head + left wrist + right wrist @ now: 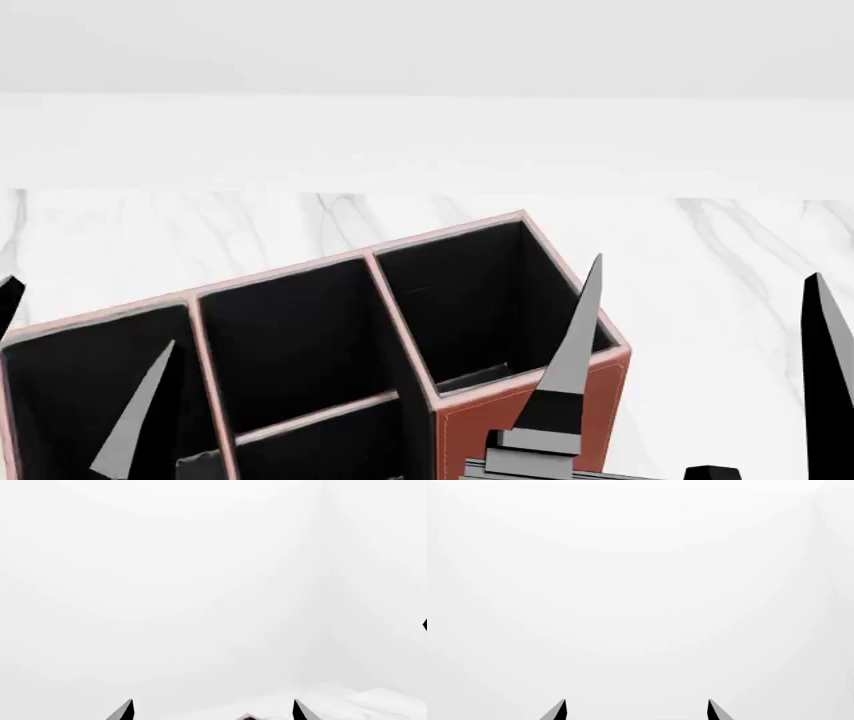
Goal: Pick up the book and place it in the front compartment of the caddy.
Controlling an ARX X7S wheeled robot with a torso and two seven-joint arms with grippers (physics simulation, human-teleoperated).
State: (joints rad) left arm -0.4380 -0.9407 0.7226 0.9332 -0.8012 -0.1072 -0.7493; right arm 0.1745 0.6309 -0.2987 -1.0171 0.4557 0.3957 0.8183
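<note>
On the marble table (747, 250), caddy (527, 415) (angled), left gripper (80, 350) and right gripper (707, 300) both spread wide, empty

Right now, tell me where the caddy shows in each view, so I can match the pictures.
Head view: the caddy fills the lower left and centre, turned at an angle on the marble table, its black compartments open to the camera.
Left wrist view: only a small dark, reddish corner of it at the bottom edge, between the two finger tips.
Right wrist view: not in it; only pale background and two finger tips.
Shared landmark: the dark pointed fingers show in all three views.
</note>
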